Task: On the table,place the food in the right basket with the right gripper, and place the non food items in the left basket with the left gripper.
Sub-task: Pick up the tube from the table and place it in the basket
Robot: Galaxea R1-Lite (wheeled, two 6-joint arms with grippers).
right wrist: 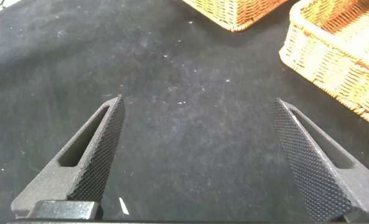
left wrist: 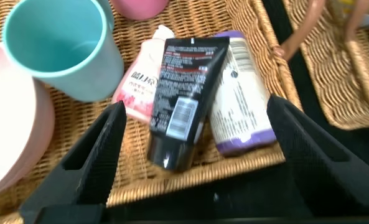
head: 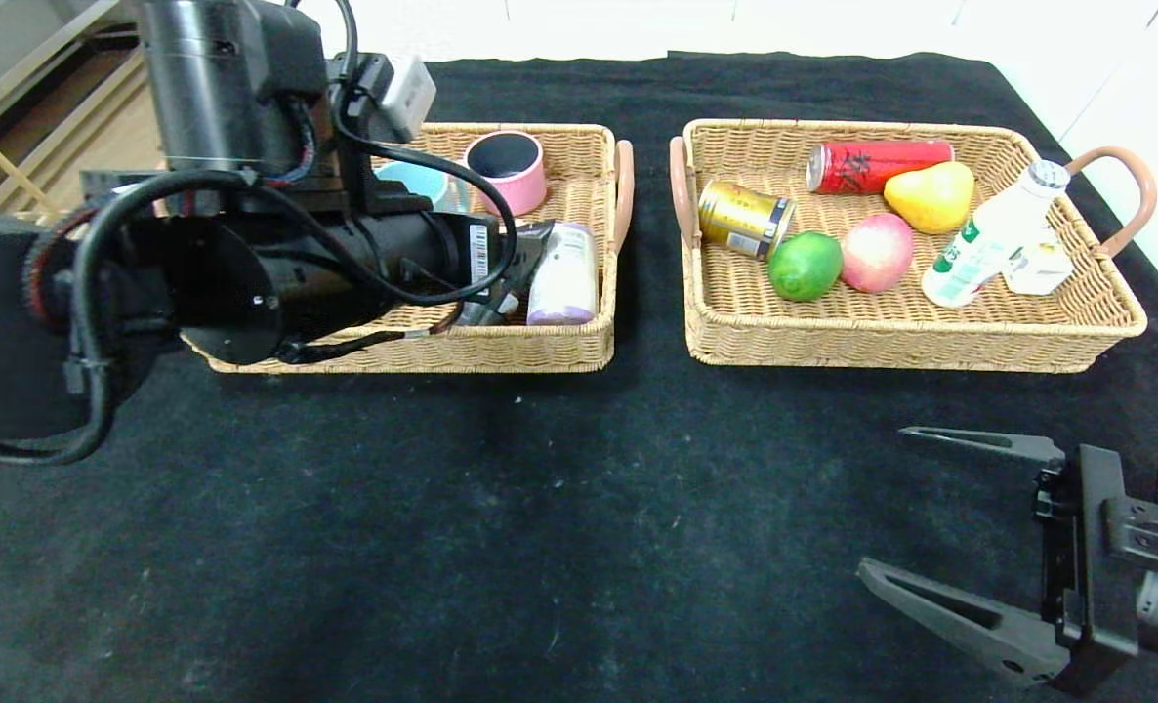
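My left gripper [left wrist: 190,155] hangs just above the front edge of the left basket [head: 501,347], fingers spread wide and pinching nothing. Directly between and below the fingers lies the black tube [left wrist: 183,102], cap end nearest me, lying across a pale pink bottle [left wrist: 142,84] on one side and touching a white bottle with a purple base [left wrist: 240,93] on the other. I judge the tube to be light, soft-walled and a little slick; it would squash if gripped at the belly, so the firm cap end or shoulder is the better place to hold it. The bottles look stiff and light, easy to roll. Just beyond my fingers stands a teal cup [left wrist: 60,46], with the large pink bowl [left wrist: 10,130] beside it and a pink cup [head: 506,168] farther back.

My right gripper [head: 970,532] hovers low over bare table [head: 540,508], also spread and empty, well apart from everything. Beyond it sits the right basket [head: 930,347], holding the lime [head: 805,265], peach [head: 876,252], small white bottle [head: 994,234], a gold can [head: 743,218], a red can [head: 877,164] and a yellow fruit [head: 930,195].

The black cloth looks soft and grippy; no loose items lie on it. Wicker walls are low but could catch a fingertip. Pale floor lies beyond the far edge.
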